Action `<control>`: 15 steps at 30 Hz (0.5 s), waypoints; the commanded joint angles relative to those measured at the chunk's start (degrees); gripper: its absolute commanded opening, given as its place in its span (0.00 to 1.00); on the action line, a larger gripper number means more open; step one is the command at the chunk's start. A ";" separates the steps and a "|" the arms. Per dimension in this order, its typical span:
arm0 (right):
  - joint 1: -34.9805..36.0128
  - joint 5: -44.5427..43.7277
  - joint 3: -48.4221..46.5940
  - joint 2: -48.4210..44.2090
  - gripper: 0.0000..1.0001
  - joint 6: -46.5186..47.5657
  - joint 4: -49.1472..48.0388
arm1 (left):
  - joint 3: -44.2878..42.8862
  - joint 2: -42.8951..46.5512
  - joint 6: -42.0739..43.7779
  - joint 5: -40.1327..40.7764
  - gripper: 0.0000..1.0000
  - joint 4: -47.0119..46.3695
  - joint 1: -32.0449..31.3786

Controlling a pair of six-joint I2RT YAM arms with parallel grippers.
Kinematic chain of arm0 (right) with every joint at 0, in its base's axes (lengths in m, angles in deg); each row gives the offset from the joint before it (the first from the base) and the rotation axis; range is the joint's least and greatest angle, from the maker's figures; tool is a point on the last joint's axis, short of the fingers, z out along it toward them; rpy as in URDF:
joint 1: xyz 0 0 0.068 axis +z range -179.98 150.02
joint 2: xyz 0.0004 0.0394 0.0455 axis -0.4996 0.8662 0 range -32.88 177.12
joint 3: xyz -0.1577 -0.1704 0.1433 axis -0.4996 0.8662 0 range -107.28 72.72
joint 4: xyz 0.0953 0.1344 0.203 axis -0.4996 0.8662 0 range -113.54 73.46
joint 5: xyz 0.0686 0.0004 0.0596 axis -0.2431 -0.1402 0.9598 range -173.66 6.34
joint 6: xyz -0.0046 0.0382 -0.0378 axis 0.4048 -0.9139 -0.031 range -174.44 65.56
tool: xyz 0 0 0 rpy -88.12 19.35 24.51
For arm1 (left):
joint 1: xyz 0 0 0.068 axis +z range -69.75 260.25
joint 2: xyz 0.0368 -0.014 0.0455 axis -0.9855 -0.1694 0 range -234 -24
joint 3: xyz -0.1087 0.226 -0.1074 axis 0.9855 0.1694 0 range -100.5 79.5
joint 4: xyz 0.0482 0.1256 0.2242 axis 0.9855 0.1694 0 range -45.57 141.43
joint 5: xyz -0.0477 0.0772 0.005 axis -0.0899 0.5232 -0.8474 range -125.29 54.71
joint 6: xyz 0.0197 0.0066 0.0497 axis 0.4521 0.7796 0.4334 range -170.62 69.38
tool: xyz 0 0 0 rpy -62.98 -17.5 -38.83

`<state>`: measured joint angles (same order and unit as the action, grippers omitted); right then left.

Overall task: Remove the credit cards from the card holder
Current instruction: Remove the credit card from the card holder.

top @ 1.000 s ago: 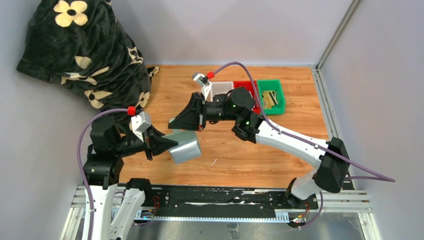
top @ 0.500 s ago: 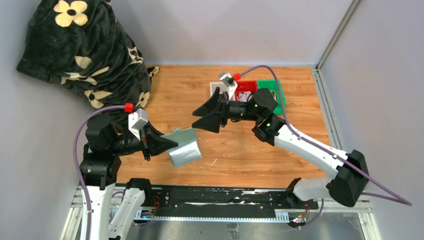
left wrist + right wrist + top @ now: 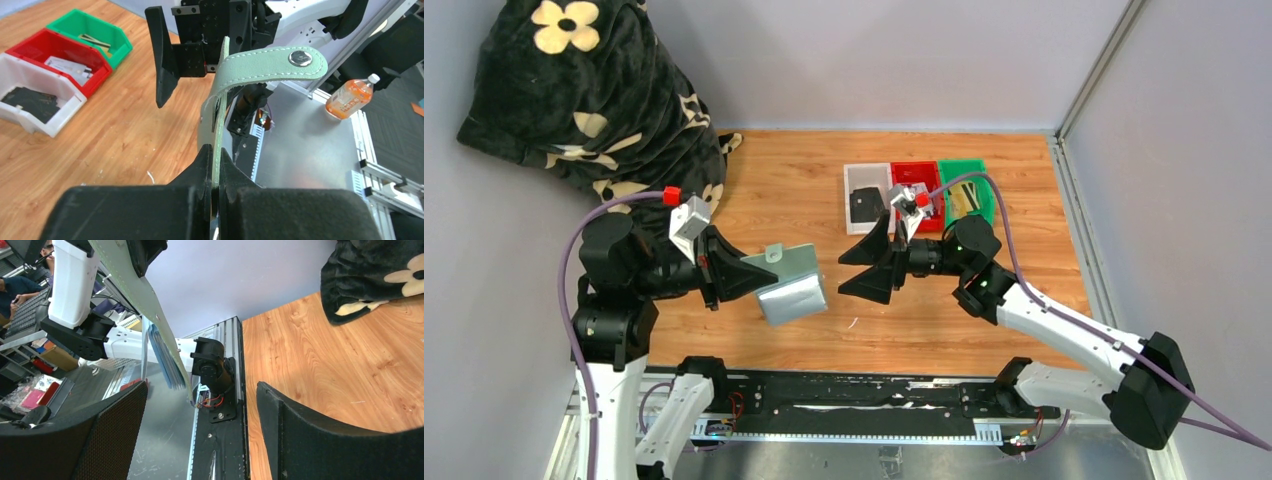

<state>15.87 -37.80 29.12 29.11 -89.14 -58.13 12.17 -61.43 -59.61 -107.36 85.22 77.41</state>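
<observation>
- Between the left fingers [image 3: 210, 172] [image 3: 746, 277] sits one edge of the card holder [image 3: 270, 61] [image 3: 792, 287]. They are shut tight on it and hold it up in the air.
- From the left wrist, the green tab with its round metal snap curls over the top. The rest shows edge-on, so the inside is hidden there.
- From above, both green and silver-grey parts of the card holder can be seen.
- Facing it, the right fingers [image 3: 869, 248] [image 3: 107, 435] are spread wide apart with nothing between them. Their tips point at the card holder, near it but not touching.
- From the right wrist, the card holder [image 3: 145, 300] hangs up high and its top is cut off. Thin pale blue layers peek out inside it. I cannot tell if they are cards or pockets.
- Farther back on the tabletop [image 3: 784, 180] stand a white bin [image 3: 849, 190] [image 3: 50, 127], a red bin [image 3: 914, 170] [image 3: 95, 75] and a green bin [image 3: 986, 195] [image 3: 117, 50], side by side in a row.
- A tan-gold card [image 3: 965, 197] [image 3: 92, 40] lies in the green bin.
- A pale card [image 3: 65, 65] lies in the red bin. From above, the right arm hides part of that bin.
- Something flat and black [image 3: 864, 207] [image 3: 25, 97] lies in the white bin. It is too blurry to name.
- A black blanket [image 3: 574, 90] [image 3: 375, 270] with cream flowers is heaped at the far left corner.
</observation>
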 commanded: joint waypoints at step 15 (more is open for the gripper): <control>1.37 -0.30 5.92 8.03 0.83 -9.54 -26.41 | -5.52 -5.56 -12.46 -3.35 0.00 -0.60 -0.33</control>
<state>16.24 -38.01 33.45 36.81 -97.80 -78.50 9.24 -65.87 -66.89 -107.78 85.22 77.41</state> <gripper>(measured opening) 0.827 0.024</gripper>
